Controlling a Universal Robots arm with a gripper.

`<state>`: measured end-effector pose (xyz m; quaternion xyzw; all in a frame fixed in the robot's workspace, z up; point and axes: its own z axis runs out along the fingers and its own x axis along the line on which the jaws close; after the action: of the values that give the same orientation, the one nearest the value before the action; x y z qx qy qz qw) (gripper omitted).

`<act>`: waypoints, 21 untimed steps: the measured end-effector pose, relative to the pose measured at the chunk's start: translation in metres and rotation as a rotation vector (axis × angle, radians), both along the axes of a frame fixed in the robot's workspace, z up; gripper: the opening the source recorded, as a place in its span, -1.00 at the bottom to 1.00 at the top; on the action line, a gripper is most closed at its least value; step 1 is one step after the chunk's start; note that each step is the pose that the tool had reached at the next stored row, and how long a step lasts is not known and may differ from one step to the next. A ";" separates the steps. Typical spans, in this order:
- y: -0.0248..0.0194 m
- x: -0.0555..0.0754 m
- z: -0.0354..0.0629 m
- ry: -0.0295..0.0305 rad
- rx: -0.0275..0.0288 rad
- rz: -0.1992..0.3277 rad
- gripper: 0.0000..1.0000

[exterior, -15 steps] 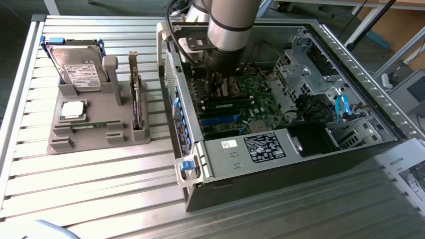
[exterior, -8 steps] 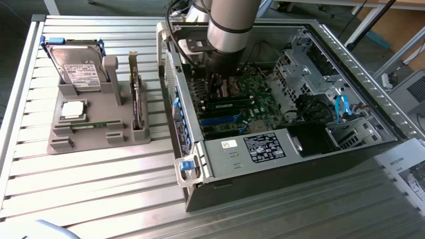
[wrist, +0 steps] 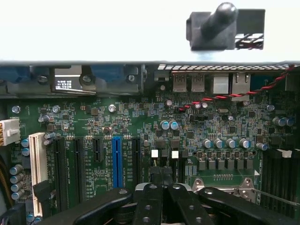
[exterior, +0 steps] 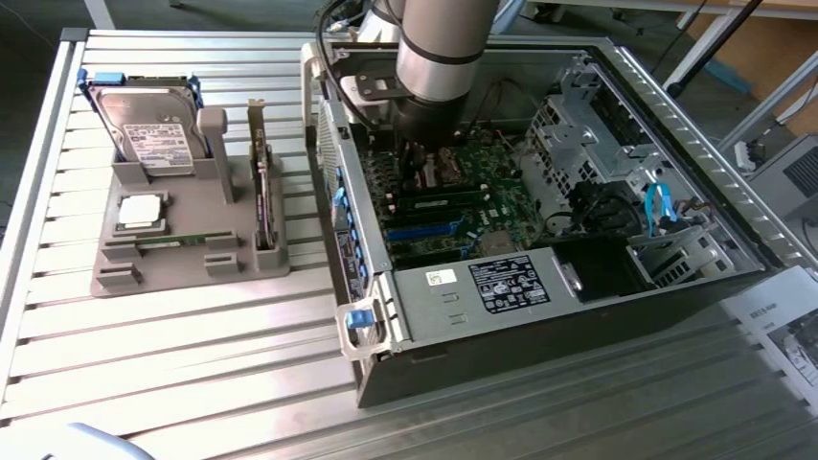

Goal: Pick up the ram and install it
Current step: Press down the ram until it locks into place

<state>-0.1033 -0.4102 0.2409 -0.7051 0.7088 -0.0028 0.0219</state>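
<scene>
The gripper [wrist: 161, 180] is down inside the open computer case [exterior: 665, 105], just above the green motherboard [wrist: 140, 126]. In the wrist view its two black fingers [wrist: 149, 201] are pressed together, so it is clenched, and I see nothing between them. The tips stand near the metal frame of the processor socket [wrist: 243, 185] and beside the blue expansion slot [wrist: 116, 159].

In the exterior view the arm [exterior: 442, 57] comes down from above into the middle of the case, over the board.

The ram [exterior: 172, 241] lies flat in a slot of the grey holder [exterior: 179, 273], on the exterior view's left, well apart from the gripper. In the same holder a hard drive [exterior: 147, 125] stands upright, a square silver processor [exterior: 138, 211] lies near the ram, and a dark expansion card [exterior: 264, 192] stands on its edge. The holder and the case both rest on the ribbed metal surface [exterior: 192, 364]
</scene>
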 end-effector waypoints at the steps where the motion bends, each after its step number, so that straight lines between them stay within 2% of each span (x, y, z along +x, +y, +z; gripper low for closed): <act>1: 0.0000 0.000 0.0000 0.0000 -0.0001 0.000 -0.80; 21: 0.0000 0.000 -0.0058 -0.0002 0.0002 0.000 -0.80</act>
<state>-0.1033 -0.4102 0.2351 -0.7051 0.7087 -0.0028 0.0220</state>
